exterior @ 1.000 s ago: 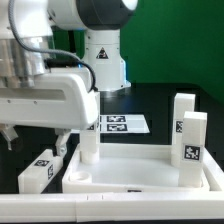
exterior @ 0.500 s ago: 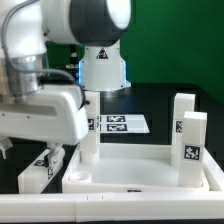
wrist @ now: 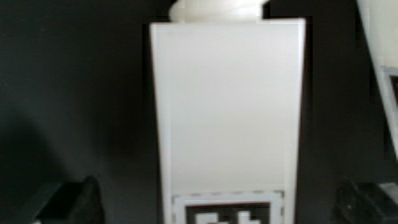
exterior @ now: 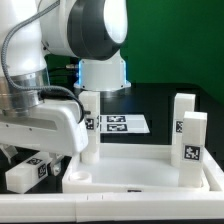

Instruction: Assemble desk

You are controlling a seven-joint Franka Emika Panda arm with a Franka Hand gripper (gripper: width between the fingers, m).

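Observation:
The white desk tabletop (exterior: 140, 172) lies at the front with three legs standing on it: one at its left (exterior: 90, 126) and two at the exterior view's right (exterior: 192, 146), (exterior: 183, 113). A fourth leg (exterior: 25, 174) lies flat on the black table beside the tabletop's left end. My hand (exterior: 42, 124) hangs right over it with a finger visible on each side. In the wrist view that leg (wrist: 222, 110) runs lengthwise through my gripper (wrist: 222, 205), its tag (wrist: 231, 212) between the dark fingers (wrist: 71, 200). A narrow dark gap shows on each side, so the jaws are open around it.
The marker board (exterior: 122, 124) lies flat behind the tabletop, in front of the robot's white base (exterior: 100, 70). A white ledge (exterior: 110, 208) runs along the table's front edge. Green wall stands at the back.
My hand has come down and toward the exterior view's left, over the lying leg. The standing legs and the tabletop have not moved.

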